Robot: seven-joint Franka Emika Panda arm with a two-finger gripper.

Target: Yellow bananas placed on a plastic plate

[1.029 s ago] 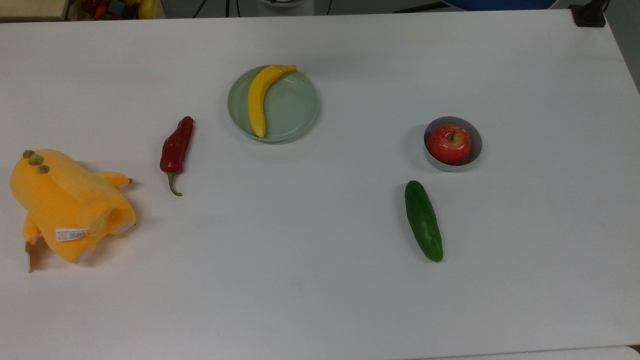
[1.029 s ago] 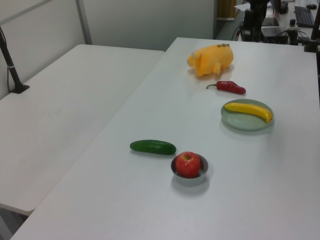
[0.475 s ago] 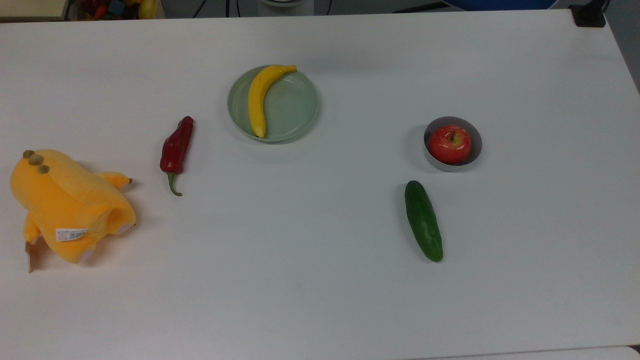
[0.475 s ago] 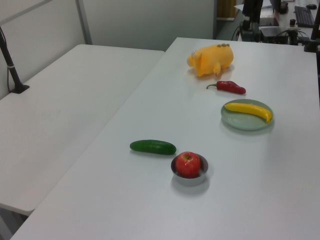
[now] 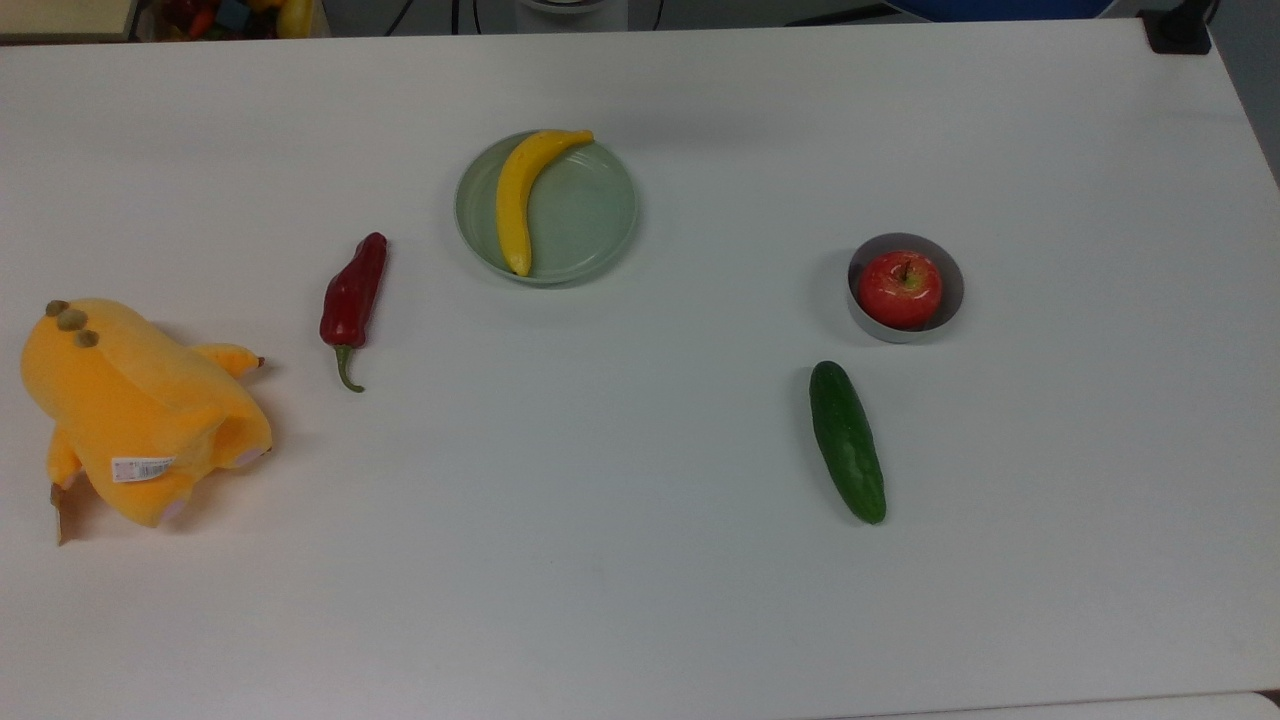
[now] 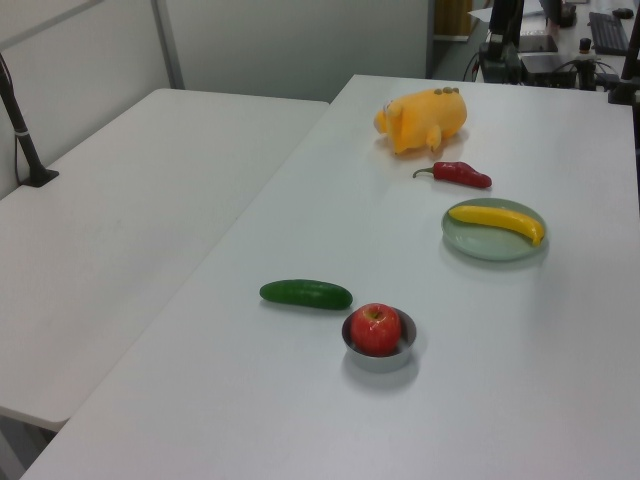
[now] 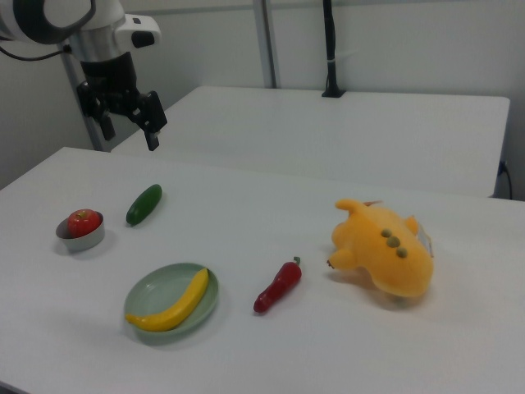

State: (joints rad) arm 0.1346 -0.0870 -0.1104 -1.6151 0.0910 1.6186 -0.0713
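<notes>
Nothing has shifted: banana (image 5: 516, 200) still lies on plate (image 5: 590, 215). Hand (image 7: 130, 125) raised well clear, fingers apart, empty. Task looks complete.

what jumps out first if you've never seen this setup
The big orange-yellow plush toy at the top view's left edge grabs the eye. Next, the yellow banana lying on the pale green plate, and the red apple in its grey bowl. In the right view the hand hangs open above the table.

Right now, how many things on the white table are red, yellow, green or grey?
Red: 2, round red apple, long red chilli pepper
Yellow: 2, curved yellow banana, orange-yellow plush toy
Green: 2, dark green cucumber, pale green plastic plate
Grey: 1, small grey bowl
Total: 7
</notes>
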